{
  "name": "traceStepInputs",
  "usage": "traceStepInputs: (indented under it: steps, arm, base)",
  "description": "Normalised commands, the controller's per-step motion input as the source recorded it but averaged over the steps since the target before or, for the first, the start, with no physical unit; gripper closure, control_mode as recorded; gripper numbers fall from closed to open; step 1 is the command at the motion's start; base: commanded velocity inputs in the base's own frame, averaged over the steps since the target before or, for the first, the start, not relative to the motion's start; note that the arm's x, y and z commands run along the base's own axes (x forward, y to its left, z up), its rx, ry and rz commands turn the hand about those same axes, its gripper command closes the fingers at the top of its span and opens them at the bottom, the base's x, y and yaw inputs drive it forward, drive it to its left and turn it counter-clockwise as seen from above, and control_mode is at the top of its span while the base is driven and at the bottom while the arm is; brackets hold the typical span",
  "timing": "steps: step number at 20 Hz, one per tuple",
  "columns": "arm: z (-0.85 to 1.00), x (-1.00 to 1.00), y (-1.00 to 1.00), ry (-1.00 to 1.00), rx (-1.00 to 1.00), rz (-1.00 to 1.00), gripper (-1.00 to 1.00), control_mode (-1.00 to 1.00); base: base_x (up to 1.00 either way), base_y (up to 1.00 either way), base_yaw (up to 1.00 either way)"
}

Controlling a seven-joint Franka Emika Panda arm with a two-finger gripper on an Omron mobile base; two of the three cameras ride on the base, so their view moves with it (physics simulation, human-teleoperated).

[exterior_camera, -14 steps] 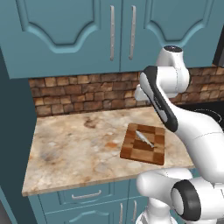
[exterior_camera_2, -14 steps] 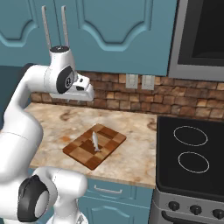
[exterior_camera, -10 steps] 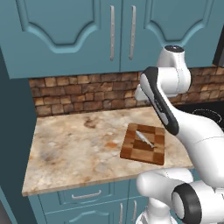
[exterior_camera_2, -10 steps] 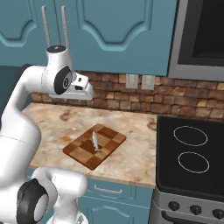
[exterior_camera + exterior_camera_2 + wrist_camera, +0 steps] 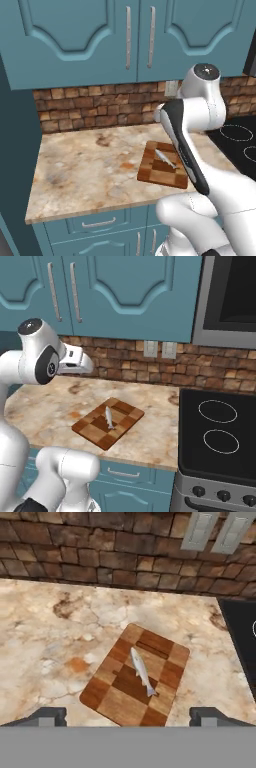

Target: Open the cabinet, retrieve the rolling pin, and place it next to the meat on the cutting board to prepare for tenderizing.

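Hand view: the hand [image 5: 128, 717] hung with fingers spread wide, holding nothing, above the cutting board [image 5: 136, 682]. The meat [image 5: 141, 671] lay on the board's centre. The cabinet [image 5: 140, 37] doors were closed.

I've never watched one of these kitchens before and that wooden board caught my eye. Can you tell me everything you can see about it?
The cutting board is a thick, oblong wooden block, chequered in dark and reddish-brown pieces with lighter ones towards the middle. It lies flat on the marbled stone counter, turned at an angle to the counter's edge, left of the black stove. A small, shiny, pale grey strip of meat lies along its centre, and a short dark groove shows near its far edge. Nothing else touches it.
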Motion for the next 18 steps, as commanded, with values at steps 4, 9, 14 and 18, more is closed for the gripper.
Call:
traceStepInputs:
  steps: [4,9,14,18]
  arm:
    - [0.22,-0.41,0.07,-0.22,0.00,0.00,-1.00,-1.00]
    - [0.39,-0.38,0.02,-0.23,0.00,0.00,-1.00,-1.00]
    - [0.45,-0.06,0.01,-0.20,-0.02,0.00,-1.00,-1.00]
    - [0.54,0.00,0.07,-0.22,-0.07,0.00,-1.00,-1.00]
  base:
    - [0.00,0.00,0.00]
    - [0.00,0.00,0.00]
    - [0.00,0.00,0.00]
    - [0.00,0.00,0.00]
